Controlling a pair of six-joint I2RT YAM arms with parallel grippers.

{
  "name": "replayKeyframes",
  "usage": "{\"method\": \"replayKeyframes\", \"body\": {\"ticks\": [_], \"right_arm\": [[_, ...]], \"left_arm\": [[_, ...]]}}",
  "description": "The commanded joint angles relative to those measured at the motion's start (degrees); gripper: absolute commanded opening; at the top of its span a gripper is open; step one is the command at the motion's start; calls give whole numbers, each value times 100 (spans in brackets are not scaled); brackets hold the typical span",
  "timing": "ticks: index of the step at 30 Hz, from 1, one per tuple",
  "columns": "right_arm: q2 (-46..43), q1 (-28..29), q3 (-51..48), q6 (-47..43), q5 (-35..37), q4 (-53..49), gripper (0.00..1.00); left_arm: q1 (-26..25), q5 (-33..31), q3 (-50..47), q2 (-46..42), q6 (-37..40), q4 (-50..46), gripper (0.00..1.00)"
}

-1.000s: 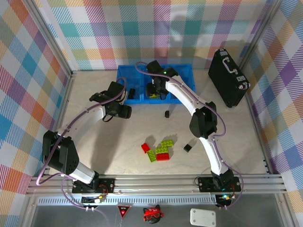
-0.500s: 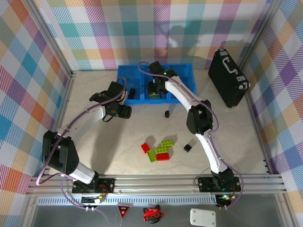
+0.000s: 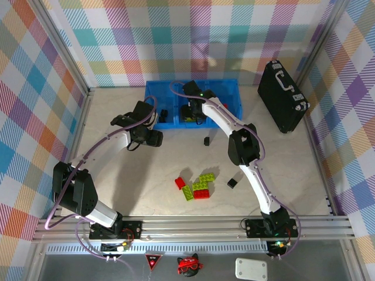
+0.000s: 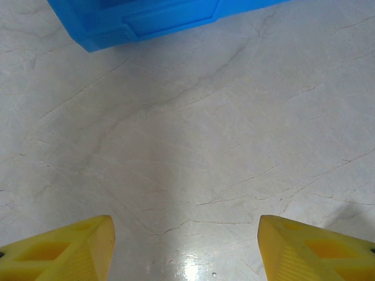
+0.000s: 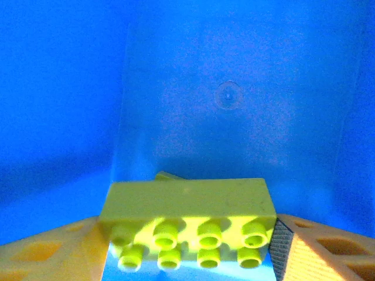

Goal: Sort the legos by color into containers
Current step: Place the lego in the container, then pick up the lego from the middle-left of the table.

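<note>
On the near counter lie red and lime legos, with a black brick to their right. Farther off, the left hand hovers released and empty beside the blue tray. In the tray's middle compartment the right hand flanks a lime brick; I cannot tell whether it is clenched or released.

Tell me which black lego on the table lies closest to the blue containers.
The black lego lying alone just in front of the containers; the other black one sits nearer the arm bases, right of the red and green pile.
</note>
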Motion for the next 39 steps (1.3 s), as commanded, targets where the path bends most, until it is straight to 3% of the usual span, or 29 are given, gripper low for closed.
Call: {"method": "replayKeyframes", "body": {"ticks": [1,15,39], "right_arm": [[-445,-24,188,43,-47,-98,73],[-1679,152,-217,-135,-175,-500,73],[-5460,222,-5031,1,-378,461,72]], "left_arm": [[55,28,21,-58,35,39,66],[55,81,-31,-4,21,81,65],[-114,229,19,116,-264,66,65]]}}
